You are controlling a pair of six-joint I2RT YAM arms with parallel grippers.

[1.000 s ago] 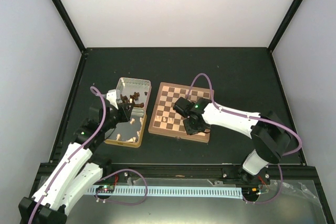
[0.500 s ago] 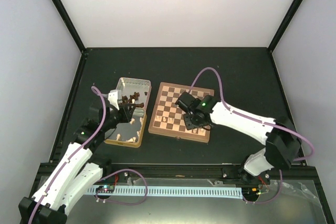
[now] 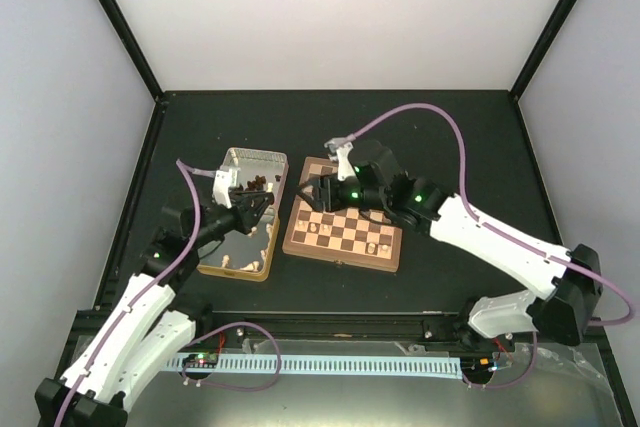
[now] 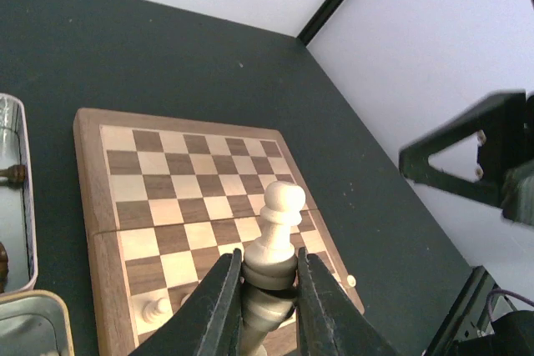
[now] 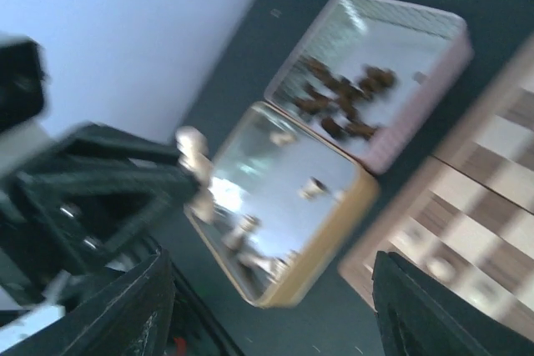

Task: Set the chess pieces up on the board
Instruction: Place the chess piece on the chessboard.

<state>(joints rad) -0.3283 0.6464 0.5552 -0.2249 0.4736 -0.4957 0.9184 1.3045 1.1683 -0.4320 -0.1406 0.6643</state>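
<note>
Table [image 3: 450, 137]: left tool [image 4: 268, 266] (tight) round chessman [image 4: 279, 210]

Lab cell: white walls [image 3: 340, 17], black frame [image 3: 115, 22]

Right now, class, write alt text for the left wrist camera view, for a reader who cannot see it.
The left gripper pinches an upright cream chess piece beside the wooden board. The board is mostly bare, with a small cream pawn standing near its close edge and a tin at left.
</note>
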